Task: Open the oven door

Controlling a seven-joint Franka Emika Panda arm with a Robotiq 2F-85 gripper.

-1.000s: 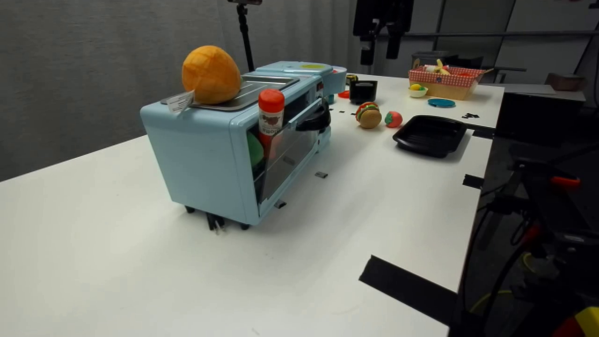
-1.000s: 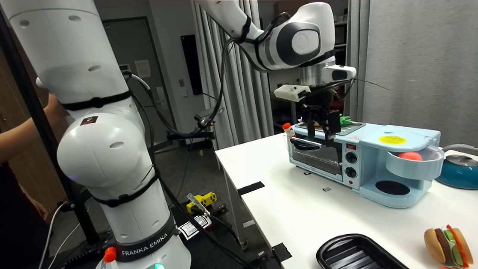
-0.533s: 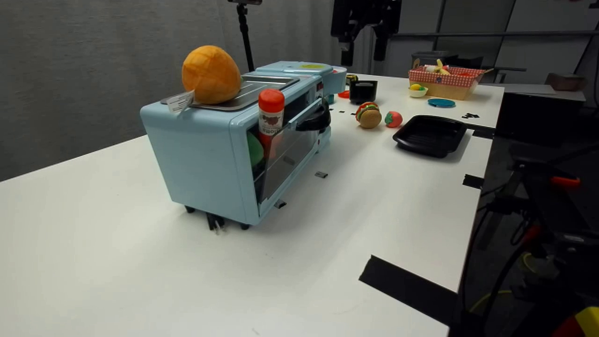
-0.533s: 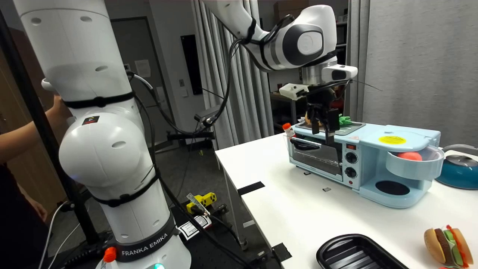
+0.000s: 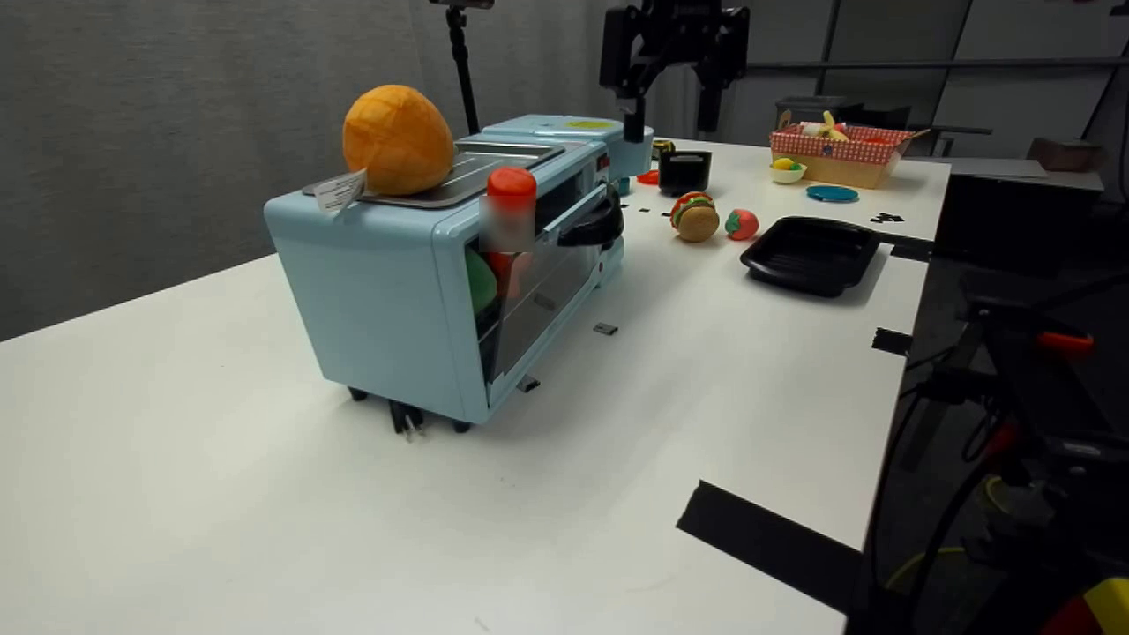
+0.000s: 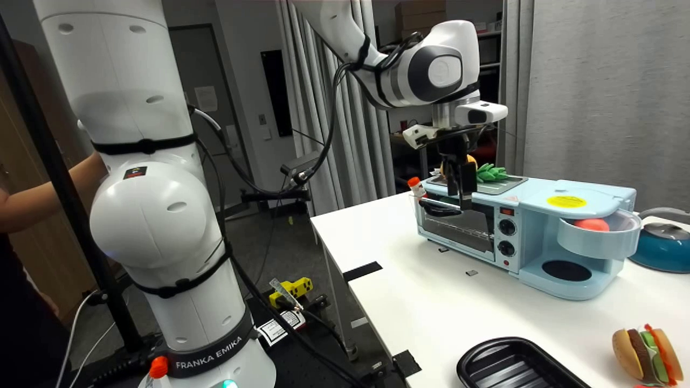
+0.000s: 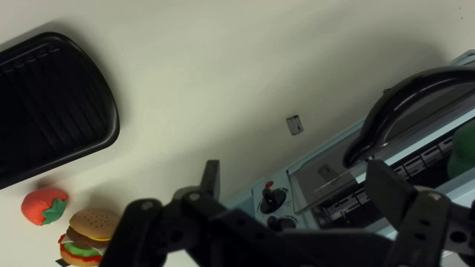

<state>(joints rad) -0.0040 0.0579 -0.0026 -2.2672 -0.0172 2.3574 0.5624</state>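
Oven door [image 7: 337, 159], ajar, at three o'clock in the wrist view; black tray [image 7: 55, 104] at nine o'clock; gripper [image 7: 293, 165], jaws wide apart.

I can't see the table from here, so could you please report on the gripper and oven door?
Gripper open, holding nothing. Oven door only ajar. Red-capped bottle poking from its gap, might tumble out.

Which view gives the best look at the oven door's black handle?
The wrist view, I'd say: the handle is large there, arching out from the oven door, though the right edge crops it. Both exterior views show it uncropped but much smaller.
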